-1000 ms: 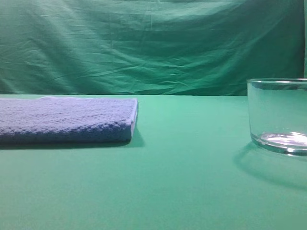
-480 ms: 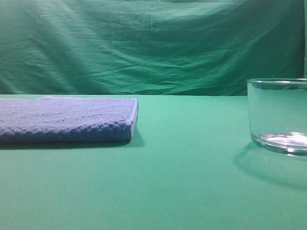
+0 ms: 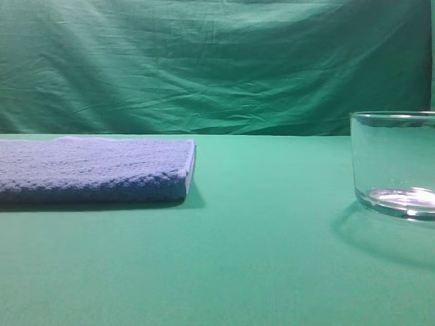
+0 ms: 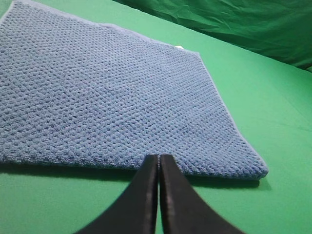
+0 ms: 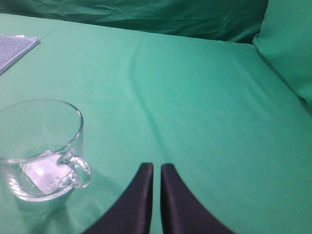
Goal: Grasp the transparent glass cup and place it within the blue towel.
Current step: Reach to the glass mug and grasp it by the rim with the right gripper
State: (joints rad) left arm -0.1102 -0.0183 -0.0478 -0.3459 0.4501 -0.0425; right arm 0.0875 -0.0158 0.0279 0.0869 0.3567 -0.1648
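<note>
Transparent glass cup (image 5: 39,148) stands untouched on the green counter (image 3: 272,258), well apart from the folded blue towel (image 3: 95,178). Both claws, left (image 4: 158,163) and right (image 5: 152,170), are pressed together, empty. Next, I judge, the right must spread and approach.

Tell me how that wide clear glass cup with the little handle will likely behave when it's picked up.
The wide clear glass cup probably feels heavy for its size, given its thick base. Its smooth walls look slippery, so a grip could slide. Being low and wide, it seems unlikely to tip, though its small curled handle may be fragile.
</note>
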